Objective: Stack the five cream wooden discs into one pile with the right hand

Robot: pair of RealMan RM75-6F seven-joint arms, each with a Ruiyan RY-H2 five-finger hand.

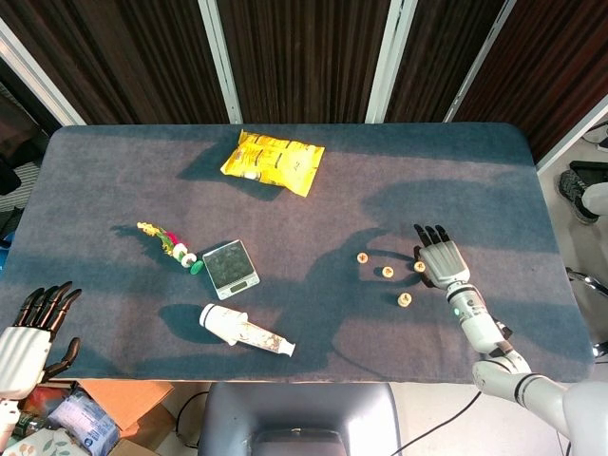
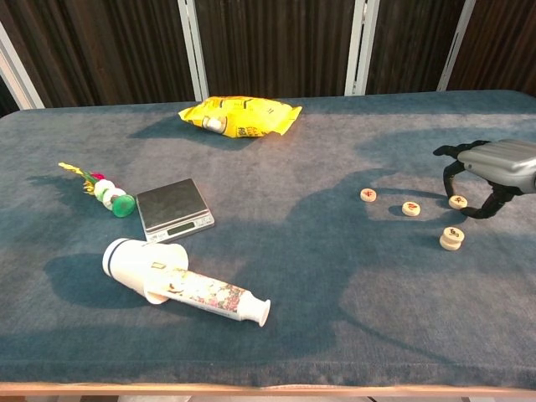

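Three single cream discs lie in a row: one [image 1: 362, 257] [image 2: 368, 195], a second [image 1: 388, 272] [image 2: 410, 208], and a third [image 1: 419, 266] [image 2: 457, 201]. A thicker pile of two discs [image 1: 405, 300] [image 2: 452, 239] sits nearer the front. My right hand [image 1: 439, 256] [image 2: 494, 163] is over the third disc, fingers arched down on either side of it and pinching it between them. My left hand [image 1: 33, 332] hangs off the table's front left corner, fingers spread and empty.
A yellow snack bag [image 1: 274, 161] lies at the back. A small scale [image 1: 231, 267], a green and white bead toy [image 1: 176, 247] and a tipped white cup with a patterned tube [image 1: 245, 331] occupy the left half. The table's right edge [image 1: 546, 228] is close to my right hand.
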